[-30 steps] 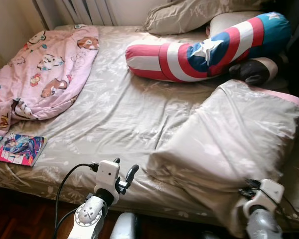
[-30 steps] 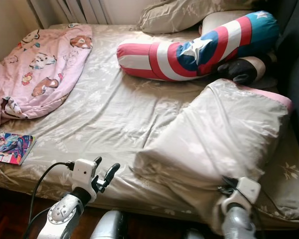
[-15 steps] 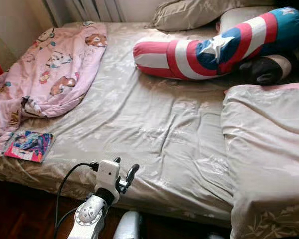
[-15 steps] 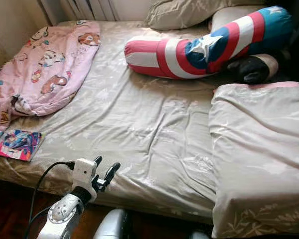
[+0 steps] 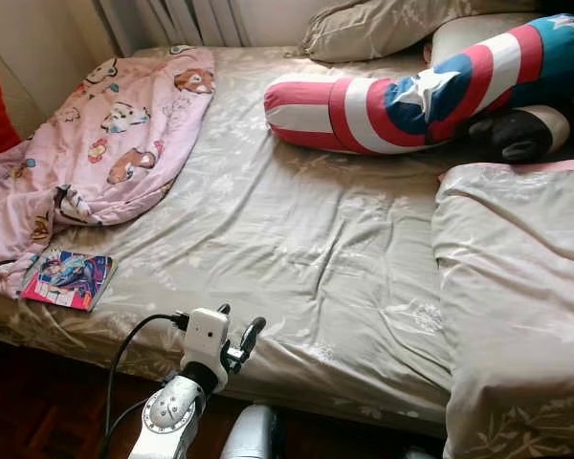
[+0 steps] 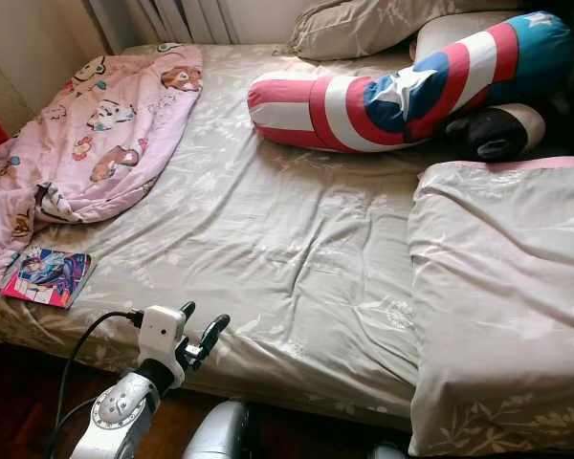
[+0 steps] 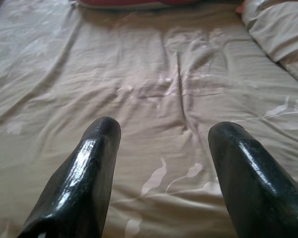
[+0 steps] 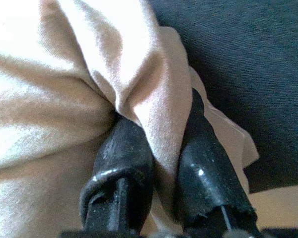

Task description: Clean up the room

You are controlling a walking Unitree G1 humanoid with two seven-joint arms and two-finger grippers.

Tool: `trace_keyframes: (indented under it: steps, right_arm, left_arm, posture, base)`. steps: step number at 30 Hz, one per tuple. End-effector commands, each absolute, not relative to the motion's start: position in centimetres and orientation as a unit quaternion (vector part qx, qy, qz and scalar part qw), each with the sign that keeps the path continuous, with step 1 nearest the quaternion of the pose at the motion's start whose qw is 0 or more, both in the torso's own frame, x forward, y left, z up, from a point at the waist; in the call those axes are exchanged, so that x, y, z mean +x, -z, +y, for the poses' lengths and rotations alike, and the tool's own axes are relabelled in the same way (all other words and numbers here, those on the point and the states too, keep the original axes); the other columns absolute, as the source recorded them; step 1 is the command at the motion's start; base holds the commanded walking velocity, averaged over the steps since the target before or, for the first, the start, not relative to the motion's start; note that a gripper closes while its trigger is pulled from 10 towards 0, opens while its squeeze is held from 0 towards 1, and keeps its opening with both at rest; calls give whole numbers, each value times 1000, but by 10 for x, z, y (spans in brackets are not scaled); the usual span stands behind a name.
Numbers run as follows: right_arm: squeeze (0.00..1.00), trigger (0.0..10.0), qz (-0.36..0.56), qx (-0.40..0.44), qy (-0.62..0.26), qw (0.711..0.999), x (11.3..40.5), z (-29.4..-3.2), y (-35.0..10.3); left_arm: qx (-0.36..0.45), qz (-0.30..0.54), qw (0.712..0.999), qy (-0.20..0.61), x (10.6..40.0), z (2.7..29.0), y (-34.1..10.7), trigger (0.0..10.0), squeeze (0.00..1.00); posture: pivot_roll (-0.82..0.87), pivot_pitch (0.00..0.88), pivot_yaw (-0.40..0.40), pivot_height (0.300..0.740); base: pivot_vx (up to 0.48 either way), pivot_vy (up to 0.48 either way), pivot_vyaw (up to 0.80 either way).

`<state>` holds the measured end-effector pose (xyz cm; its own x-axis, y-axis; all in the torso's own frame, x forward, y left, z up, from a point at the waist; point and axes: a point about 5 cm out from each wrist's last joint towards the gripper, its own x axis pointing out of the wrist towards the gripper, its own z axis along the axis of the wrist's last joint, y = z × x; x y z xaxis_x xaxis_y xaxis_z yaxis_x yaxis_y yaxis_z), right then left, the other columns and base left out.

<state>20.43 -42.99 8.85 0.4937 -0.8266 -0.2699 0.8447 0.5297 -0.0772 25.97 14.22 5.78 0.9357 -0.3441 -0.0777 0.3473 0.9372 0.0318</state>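
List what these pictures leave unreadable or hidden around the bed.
- Booklet: cover print too small to read in the eye views.
- Dark round object: half hidden behind the striped bolster; cannot be identified.
- Beige duvet: cut off by the frame's right and lower edges.
- Right gripper: fabric between its fingers hides the fingertips.

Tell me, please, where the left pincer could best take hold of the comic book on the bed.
Probably by the comic book's near edge, coming in low from the foot side of the bed. It lies flat by the mattress edge, beside the pink blanket, so a finger could slip underneath there.
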Motion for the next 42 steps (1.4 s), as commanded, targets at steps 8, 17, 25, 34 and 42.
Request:
trace_keyframes:
  steps: [8,17,25,34,42]
  right_arm:
    - [1000,10000,135,36,436,889,218,-417,-88]
    - [910,10000,104,-24,392,914,229,-409,-98]
    - [0,10000,24,-43,139,989,272,-329,-102]
    - [0,10000,46,-6,43,998,279,-277,-75]
    - [0,10000,85,55,40,994,270,-239,-43]
  left_arm:
    - [32,41,984,172,257,147,-54,10000,0]
    - [33,40,984,173,258,147,-55,10000,0]
    - [19,48,985,162,256,148,-49,10000,0]
    - [-18,58,991,119,258,154,-45,10000,0]
    - [-65,77,994,42,260,177,-36,10000,0]
  posture:
    - [47,93,66,640]
    - [45,85,71,640]
    - [40,77,71,640]
    - [36,65,63,640]
    - [35,78,56,665]
  base:
    - [0,0,0]
    - [0,0,0]
    - [0,0,0]
    - [0,0,0]
    - [0,0,0]
